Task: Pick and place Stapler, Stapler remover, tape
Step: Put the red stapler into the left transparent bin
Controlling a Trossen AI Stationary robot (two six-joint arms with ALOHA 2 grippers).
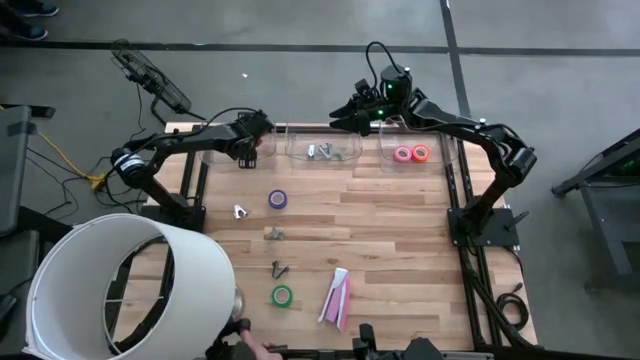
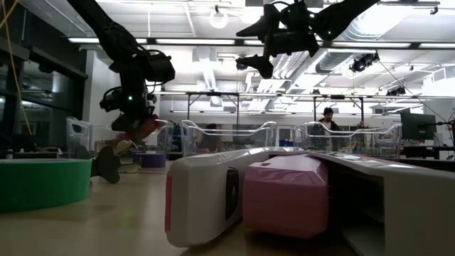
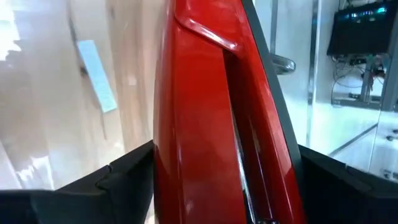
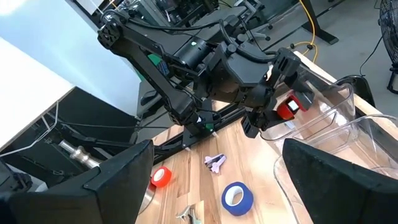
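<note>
the wooden worktop (image 1: 400,215) carries three clear bins along its far edge, with a purple tape roll (image 1: 277,199), a green tape roll (image 1: 282,295) and a white and pink stapler (image 1: 336,297) lying out in the open. the left tool (image 1: 252,148) hangs over the left bin (image 1: 226,152) with a red stapler (image 3: 217,118) between its fingers (image 3: 118,180), though whether they grip it or have let go i cannot tell. the right tool (image 1: 340,118) hovers with fingers apart above the middle bin (image 1: 325,148), near the right bin (image 1: 416,150) holding two red-orange and pink rolls (image 1: 411,153).

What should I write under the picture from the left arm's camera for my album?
A red stapler sits between the left pincer's dark fingers, above a clear bin.
</note>
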